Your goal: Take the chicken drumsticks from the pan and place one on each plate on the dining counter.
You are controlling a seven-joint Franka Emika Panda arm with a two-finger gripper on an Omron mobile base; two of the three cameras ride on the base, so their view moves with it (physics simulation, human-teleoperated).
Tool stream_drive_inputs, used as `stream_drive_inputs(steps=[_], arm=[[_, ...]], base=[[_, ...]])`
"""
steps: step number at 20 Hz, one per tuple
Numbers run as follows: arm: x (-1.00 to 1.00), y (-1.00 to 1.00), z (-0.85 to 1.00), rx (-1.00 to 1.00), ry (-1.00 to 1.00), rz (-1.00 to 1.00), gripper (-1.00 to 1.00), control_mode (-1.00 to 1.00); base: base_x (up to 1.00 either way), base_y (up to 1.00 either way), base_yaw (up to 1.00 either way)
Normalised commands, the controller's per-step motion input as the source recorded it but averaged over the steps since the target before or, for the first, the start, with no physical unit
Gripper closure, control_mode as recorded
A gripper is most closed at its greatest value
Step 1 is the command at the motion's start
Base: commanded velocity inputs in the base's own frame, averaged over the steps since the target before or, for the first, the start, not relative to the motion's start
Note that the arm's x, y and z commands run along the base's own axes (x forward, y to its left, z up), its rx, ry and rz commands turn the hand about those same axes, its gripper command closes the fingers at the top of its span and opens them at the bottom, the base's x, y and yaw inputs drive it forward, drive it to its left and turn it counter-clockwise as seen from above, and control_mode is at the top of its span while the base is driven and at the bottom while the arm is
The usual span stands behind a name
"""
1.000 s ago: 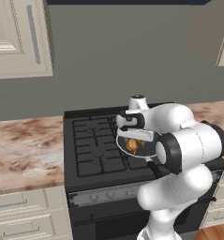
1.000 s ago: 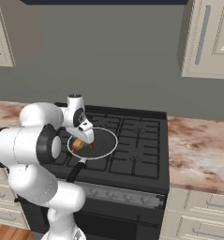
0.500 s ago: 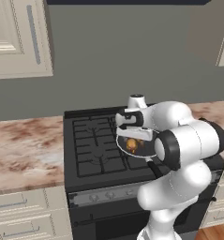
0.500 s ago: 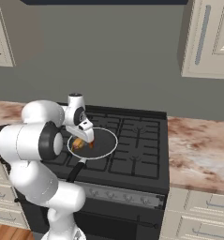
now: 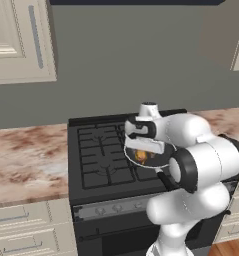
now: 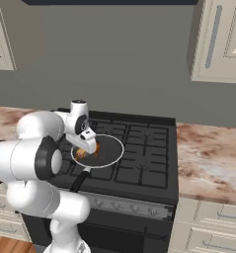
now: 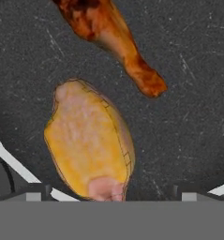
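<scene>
hand view: drumsticks [image 7: 92, 145] in pan [image 7: 193, 93]

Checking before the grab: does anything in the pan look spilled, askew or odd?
Nothing stands out. Both chicken drumsticks lie apart inside the pan on the stove, and the open tool hovers over the paler one.

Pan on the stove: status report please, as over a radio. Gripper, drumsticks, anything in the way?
Gripper open, low over pan. Both drumsticks in pan: pale one between the fingertips, browner one beyond. Neither gripped. Nothing in the way.
</scene>
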Motion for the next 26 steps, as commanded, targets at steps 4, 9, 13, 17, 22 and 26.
stream_drive_inputs(steps=[4,9,13,17,22,26], arm=[[-0.36,0.05,0.0,0.0,0.0,0.0,-1.0,-1.0],[-0.03,0.04,0.0,0.0,0.0,0.0,-1.0,-1.0],[0.04,0.0,0.0,0.0,0.0,0.0,-1.0,-1.0],[0.0,0.0,0.0,0.0,0.0,0.0,-1.0,-1.0],[0.02,0.0,0.0,0.0,-0.06,0.0,-1.0,-1.0],[0.07,0.0,0.02,0.0,-0.15,0.05,-1.0,-1.0]], base=[[0.0,0.0,0.0],[0.0,0.0,0.0],[0.0,0.0,0.0],[0.0,0.0,0.0],[0.0,0.0,0.0],[0.0,0.0,0.0]])
